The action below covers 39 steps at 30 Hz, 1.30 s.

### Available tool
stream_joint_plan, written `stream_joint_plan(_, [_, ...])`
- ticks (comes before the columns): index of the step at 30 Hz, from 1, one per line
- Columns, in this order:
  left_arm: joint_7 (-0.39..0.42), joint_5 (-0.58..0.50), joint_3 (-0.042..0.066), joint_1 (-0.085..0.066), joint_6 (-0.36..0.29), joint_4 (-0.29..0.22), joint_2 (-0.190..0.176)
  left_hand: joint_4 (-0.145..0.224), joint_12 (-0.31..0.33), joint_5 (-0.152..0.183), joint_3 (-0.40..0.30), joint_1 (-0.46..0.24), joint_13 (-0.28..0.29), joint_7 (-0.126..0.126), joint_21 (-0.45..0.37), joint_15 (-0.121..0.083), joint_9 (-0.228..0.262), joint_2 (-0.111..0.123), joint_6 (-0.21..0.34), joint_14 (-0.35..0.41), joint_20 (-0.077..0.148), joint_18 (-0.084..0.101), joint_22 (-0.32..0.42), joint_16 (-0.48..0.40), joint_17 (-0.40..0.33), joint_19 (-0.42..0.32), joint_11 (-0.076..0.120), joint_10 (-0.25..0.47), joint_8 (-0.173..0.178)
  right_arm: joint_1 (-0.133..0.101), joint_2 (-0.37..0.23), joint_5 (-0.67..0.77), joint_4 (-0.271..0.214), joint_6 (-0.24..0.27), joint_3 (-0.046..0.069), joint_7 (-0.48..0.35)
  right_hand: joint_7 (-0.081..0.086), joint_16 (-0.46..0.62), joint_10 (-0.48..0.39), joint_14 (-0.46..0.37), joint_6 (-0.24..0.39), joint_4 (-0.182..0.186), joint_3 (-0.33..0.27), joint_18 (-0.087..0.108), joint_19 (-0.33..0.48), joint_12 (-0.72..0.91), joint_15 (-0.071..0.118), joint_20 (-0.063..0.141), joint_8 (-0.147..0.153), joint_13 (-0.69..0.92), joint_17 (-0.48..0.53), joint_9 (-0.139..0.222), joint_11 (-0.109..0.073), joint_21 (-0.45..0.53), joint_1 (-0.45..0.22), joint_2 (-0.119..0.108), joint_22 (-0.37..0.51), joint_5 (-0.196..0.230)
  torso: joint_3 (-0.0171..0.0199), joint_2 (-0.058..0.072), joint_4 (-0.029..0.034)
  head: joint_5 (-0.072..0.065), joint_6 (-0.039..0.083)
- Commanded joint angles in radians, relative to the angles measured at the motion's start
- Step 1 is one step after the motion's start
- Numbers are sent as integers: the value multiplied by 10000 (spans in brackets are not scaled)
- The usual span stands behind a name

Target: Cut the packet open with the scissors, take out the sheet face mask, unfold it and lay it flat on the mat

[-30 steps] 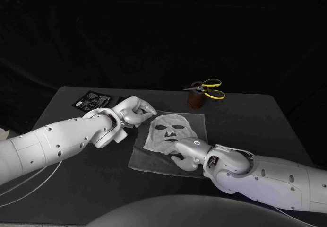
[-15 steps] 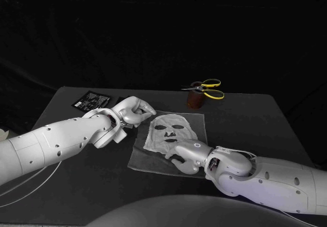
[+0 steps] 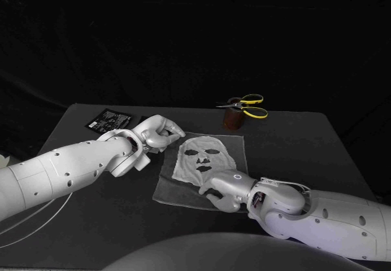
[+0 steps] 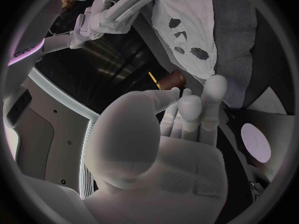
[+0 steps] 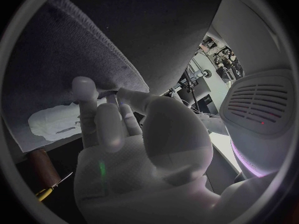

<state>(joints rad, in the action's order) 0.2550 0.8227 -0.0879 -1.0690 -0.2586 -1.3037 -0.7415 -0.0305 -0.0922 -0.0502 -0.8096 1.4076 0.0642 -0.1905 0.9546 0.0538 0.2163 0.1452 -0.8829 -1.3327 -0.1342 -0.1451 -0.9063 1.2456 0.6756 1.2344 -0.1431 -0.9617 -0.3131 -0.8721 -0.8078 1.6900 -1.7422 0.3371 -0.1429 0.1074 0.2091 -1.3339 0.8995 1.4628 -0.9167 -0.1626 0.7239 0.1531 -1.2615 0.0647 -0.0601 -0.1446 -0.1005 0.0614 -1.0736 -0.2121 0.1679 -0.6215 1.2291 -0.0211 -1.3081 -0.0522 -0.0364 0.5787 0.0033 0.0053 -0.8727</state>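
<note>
left hand [image 3: 159, 131]: fingers curled in toward the palm and closed against the thumb. The left wrist view shows nothing between them. The hand sits at the far corner of the mat on its own side, well apart from the right hand.
right hand [image 3: 221, 188]: palm down, fingers drawn close together and bent down at the near end of the mask. The fingertips [image 5: 84, 90] reach a fabric edge. It cannot be determined whether they clamp the fabric or only press on it.
sheet face mask [image 3: 204, 157]: white, unfolded, lying flat on the mat with the eye, nose and mouth openings facing up. It lies between the two hands. The chin end is at the right hand, partly covered by it, and the forehead end is just beside the left hand.
mat [image 3: 171, 195]: a thin grey sheet under the mask. Its near edge runs past the right hand toward the left arm's side, and its far corner lies just beside the left hand.
packet [image 3: 108, 118]: black, flat on the table. It lies beyond the left hand on that hand's outer side, near it but not touching, and well apart from the right hand.
scissors [image 3: 248, 105]: yellow handles, resting at the top of the holder. They sit beyond the mat's far edge, well apart from both hands.
holder [image 3: 234, 120]: a brown, upright cylinder just past the far edge of the mat. The left wrist view shows it beyond the left hand's fingertips.
table [image 3: 309, 141]: a dark surface that carries the mat, the packet and the holder.
</note>
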Motion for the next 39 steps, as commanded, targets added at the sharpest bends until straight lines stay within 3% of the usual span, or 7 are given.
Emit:
stream_joint_plan(1, [4, -72, 10, -18, 64, 5, -2, -28, 10, 4, 59, -68, -12, -70, 42, -54, 15, -4, 34, 12, 49, -143, -8, 46, 3, 15, 3, -54, -2, 101, -102, -101, -61, -639, -88, 48, 6, -71, 268, 70, -67, 47, -28, 79, -93, 33, 21, 29, -73, 27, -45, -15, -160, -70, -71, 20, -36, 41, 1, 0, 7, -18, 1])
stream_joint_plan(7, [0, -87, 10, -20, 41, 28, -31, -28, 10, 4, 59, -68, -12, -70, 42, -54, 15, -4, 34, 12, 49, -143, -8, 46, 3, 15, 3, -54, -2, 107, -395, -442, -343, 119, -90, -466, -16, -69, 518, 63, -179, 12, 19, 83, -113, 43, 56, 57, -144, 24, 2, -43, -196, -53, -34, -18, -13, 27, -2, -12, -13, -43, 1])
stream_joint_plan(9, [-2, -152, 9, -20, 37, 44, -33, -28, 55, 5, 98, -80, -21, -97, -5, -43, 8, 7, 75, 18, 40, -154, 52, 39, -45, -6, -14, -2, 26, 104, -491, -969, -379, 825, -90, -1087, 38, 554, 499, -290, -105, -181, 183, 306, 420, -36, 63, 107, -94, -1, 1102, -12, -171, 1300, 139, -128, 374, 28, -8, -23, -21, -69, 1])
stream_joint_plan(16, [-2, -235, 9, -20, 49, 53, -14, -30, 78, 4, 111, -83, -23, -110, 7, -36, 4, 5, 92, 22, 36, -150, 43, 36, -63, 1, -24, 28, 38, 30, -521, -2465, -285, 2076, -73, -2503, 141, 830, -105, -430, 133, -188, -104, 266, 638, -53, -24, 18, 71, -2, 1421, 81, -65, 1417, 26, -379, 441, 39, 4, -4, 19, -84, 1])
stream_joint_plan(28, [-242, -33, 6, -20, 20, -93, -85, -16, 105, 6, 184, -100, -19, -123, 51, -23, 3, 57, 109, 1, 24, -138, 6, 63, -30, 31, -36, 58, 51, -64, -623, -3991, -246, 2517, -63, -3811, 38, 539, 609, -212, -106, -122, -607, 286, 499, 171, 96, 9, -42, 62, 941, 52, -201, 1379, 85, -326, 557, 19, -5, -18, 9, -73, 1])
stream_joint_plan(33, [-443, 384, -2, -9, -106, -399, -299, -27, 97, 6, 915, -358, 12, -144, -22, 6, -3, 490, 187, -13, -21, -149, 105, 123, -26, 8, -42, 67, 99, -125, -956, -5168, -453, 2595, -48, -4383, 22, 176, 1148, -18, -385, -101, -575, 190, 174, 235, 140, 51, -182, 38, 369, 6, -257, 729, 148, -237, 393, 7, 2, -25, 7, -32, 1])
stream_joint_plan(39, [-333, 496, -36, 38, -443, -1263, -1049, 15, -1168, -6, 2064, -309, 441, 202, -313, -284, 138, 672, -19, 162, 198, -205, 424, 105, -282, -91, 361, -1236, -270, -320, -1645, -6239, -500, 2217, -30, -3935, -133, -118, 2141, 101, -712, -127, -720, 114, -62, 459, 288, 156, -418, 122, -89, -80, -469, 160, 143, -368, 231, -27, 16, -103, -18, -57, 1])
